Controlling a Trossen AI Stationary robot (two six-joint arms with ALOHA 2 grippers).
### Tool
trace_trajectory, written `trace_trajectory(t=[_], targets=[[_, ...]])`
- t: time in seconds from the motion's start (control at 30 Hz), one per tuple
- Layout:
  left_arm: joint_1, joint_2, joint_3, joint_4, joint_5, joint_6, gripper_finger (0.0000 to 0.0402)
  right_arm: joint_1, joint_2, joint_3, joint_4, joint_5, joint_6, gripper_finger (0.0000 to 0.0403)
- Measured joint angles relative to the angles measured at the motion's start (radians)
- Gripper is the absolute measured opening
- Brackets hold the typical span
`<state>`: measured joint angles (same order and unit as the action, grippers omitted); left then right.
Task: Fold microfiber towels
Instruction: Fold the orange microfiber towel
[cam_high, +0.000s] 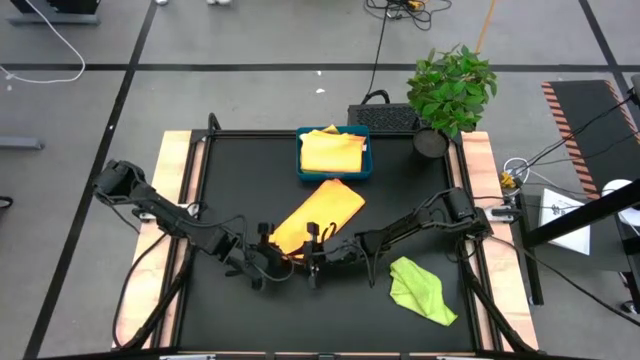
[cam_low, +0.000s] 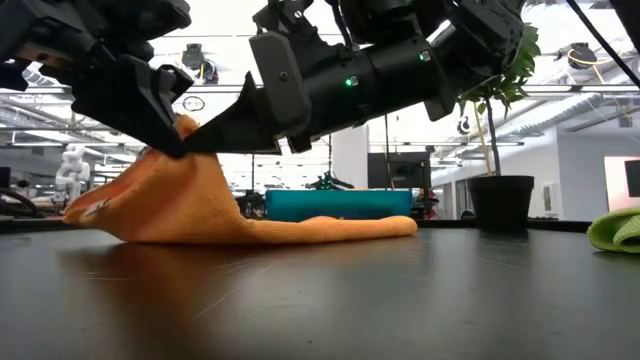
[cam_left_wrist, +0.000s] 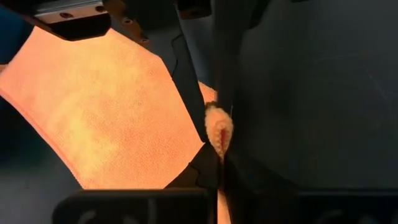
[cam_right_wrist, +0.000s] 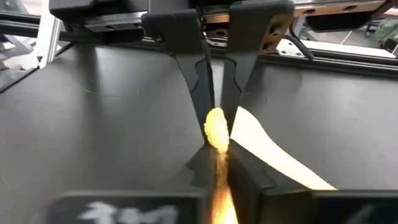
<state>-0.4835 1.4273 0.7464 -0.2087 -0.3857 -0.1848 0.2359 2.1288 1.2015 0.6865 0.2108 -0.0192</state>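
An orange-yellow microfiber towel (cam_high: 322, 212) lies slantwise on the black table, its far part flat and its near end raised into a peak (cam_low: 185, 135). My left gripper (cam_high: 270, 243) and my right gripper (cam_high: 312, 243) stand side by side at that near end, each shut on the towel. A pale yellow towel (cam_high: 330, 150) lies folded in the blue tray (cam_high: 366, 170) at the back. A lime green towel (cam_high: 422, 290) lies crumpled at the near right. My left gripper pinches a bunched bit of the orange-yellow towel's near edge (cam_left_wrist: 219, 129) between its two fingers. It slants down from the table's left. The edge is lifted off the table and the cloth slopes down from it to the table. My right gripper pinches a small bunch of the same near edge (cam_right_wrist: 216, 132) between its two fingers. It slants down from the table's right, close beside my left gripper. The cloth falls from the fingers to the table, and the towel's far part (cam_low: 330, 228) rests flat.
A potted plant (cam_high: 450, 90) stands at the table's far right corner, to the right of the tray. Wooden rails (cam_high: 180, 180) run along the table's left and right sides. Bare black table (cam_high: 250, 170) lies left of the towel and along the near edge.
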Motion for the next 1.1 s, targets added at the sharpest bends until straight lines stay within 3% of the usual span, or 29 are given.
trace_trajectory(t=[0.17,0.5,0.7,0.87,1.1], targets=[[0.001,0.000,0.000,-0.013,0.031,0.032,0.0013,0.000,0.000,0.000,-0.007,0.000,-0.015,0.0009],[-0.026,-0.037,0.003,-0.205,0.022,-0.090,0.0155,-0.006,0.004,-0.001,-0.015,0.005,0.013,0.0002],[-0.093,-0.037,-0.032,-0.234,0.021,-0.205,0.0212,-0.011,0.004,-0.001,0.011,0.005,0.015,0.0001],[-0.152,-0.035,-0.092,-0.235,-0.031,-0.322,0.0231,-0.013,0.004,-0.001,0.029,0.003,0.026,0.0001],[-0.155,-0.035,-0.191,-0.196,-0.121,-0.442,0.0232,-0.012,0.003,-0.001,0.050,0.002,0.026,0.0001]])
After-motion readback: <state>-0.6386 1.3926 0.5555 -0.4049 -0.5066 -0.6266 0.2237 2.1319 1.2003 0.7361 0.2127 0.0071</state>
